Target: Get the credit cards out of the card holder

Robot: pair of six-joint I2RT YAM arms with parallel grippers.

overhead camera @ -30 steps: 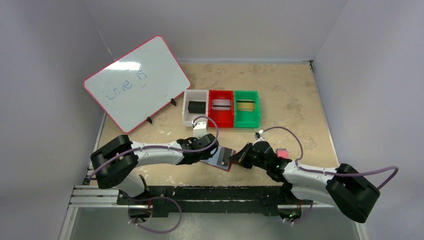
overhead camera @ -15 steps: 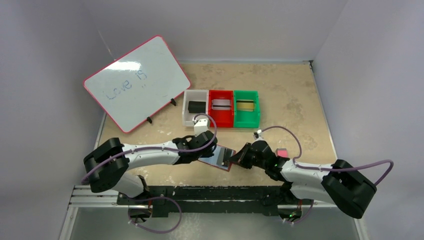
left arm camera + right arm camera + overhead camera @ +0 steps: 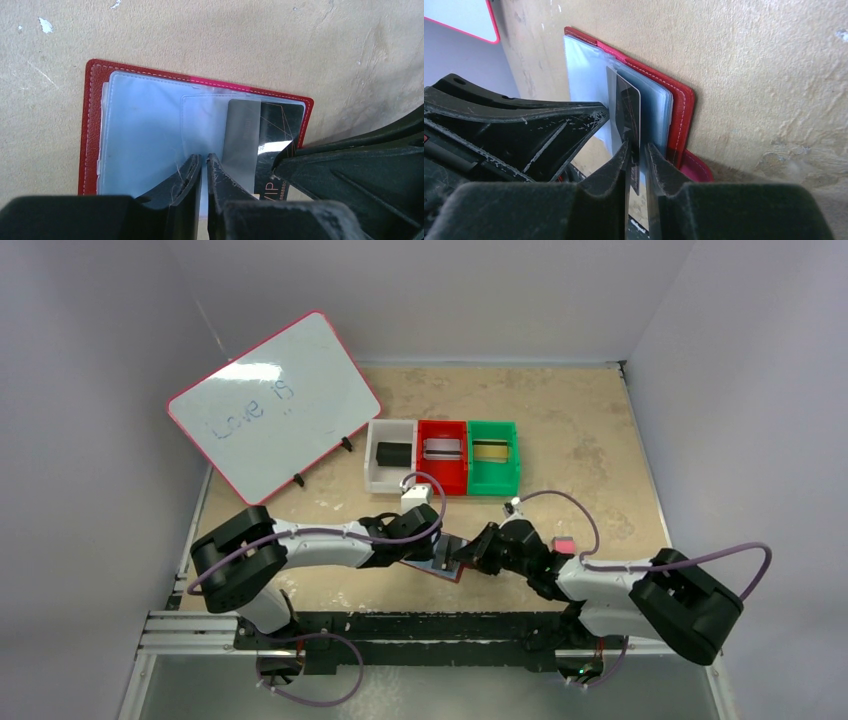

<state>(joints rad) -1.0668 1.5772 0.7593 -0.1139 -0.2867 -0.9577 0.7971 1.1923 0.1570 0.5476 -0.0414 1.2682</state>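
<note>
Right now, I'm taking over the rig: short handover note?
Left gripper: jaws almost together on the clear sleeves of the open card holder; pinch unclear.
Right gripper: jaws narrowly flank the black VIP card, partly out of its sleeve; grip unclear.
Done: black card in white bin, silver card in red bin, gold card in green bin.
Left: pull the VIP card free, bin it, check remaining sleeves.

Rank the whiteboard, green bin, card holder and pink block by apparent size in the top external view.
1. whiteboard
2. green bin
3. card holder, partly covered, so unsure against the bin
4. pink block
</note>
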